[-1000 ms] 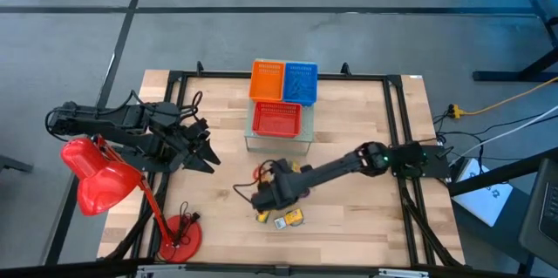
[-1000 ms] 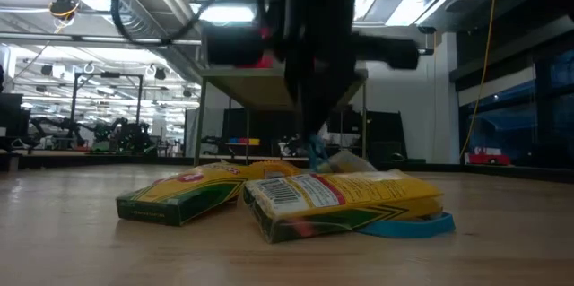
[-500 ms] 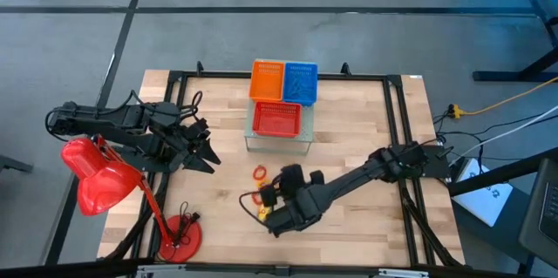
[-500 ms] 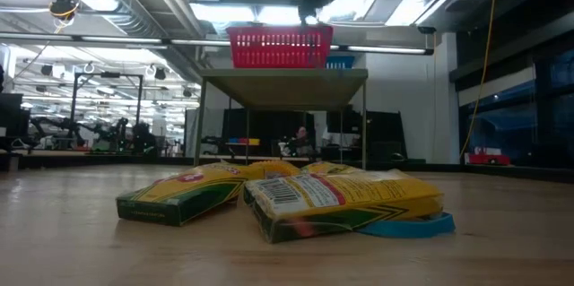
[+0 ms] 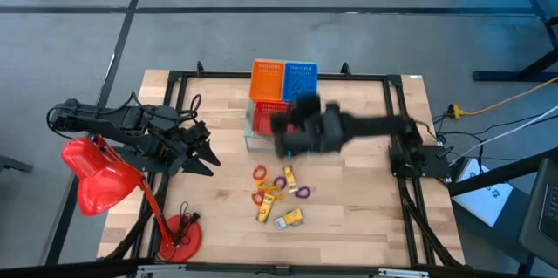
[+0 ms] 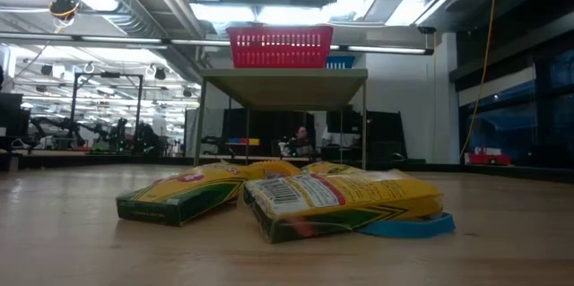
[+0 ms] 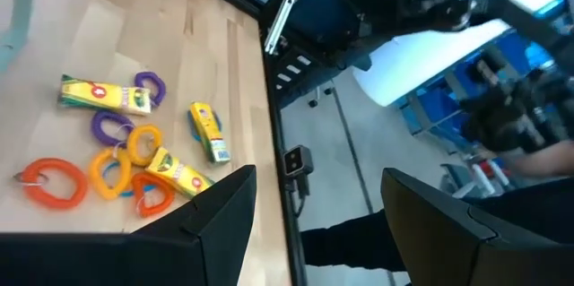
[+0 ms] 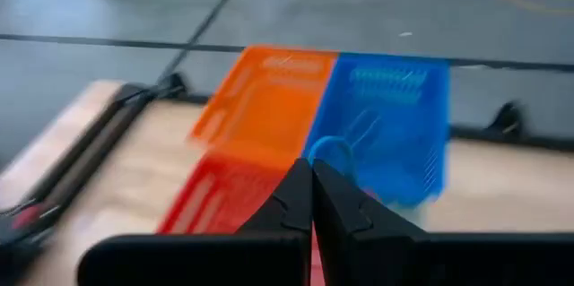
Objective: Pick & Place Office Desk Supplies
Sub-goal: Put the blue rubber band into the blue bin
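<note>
Right wrist view shows the right gripper [image 8: 312, 187] with jaws pinched on a thin blue loop [image 8: 332, 156], near the blue basket [image 8: 395, 116]. Go slow, stop above it (not the orange one), then let go. More supplies [image 5: 279, 195] wait on the worktop [image 5: 366, 217]. Left gripper [image 5: 202, 149] waits at the left, jaws apart.

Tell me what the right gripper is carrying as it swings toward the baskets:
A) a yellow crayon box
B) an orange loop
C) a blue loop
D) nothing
C: in the right wrist view the right gripper is shut on a blue loop, with the blue basket and orange basket just ahead.
</note>
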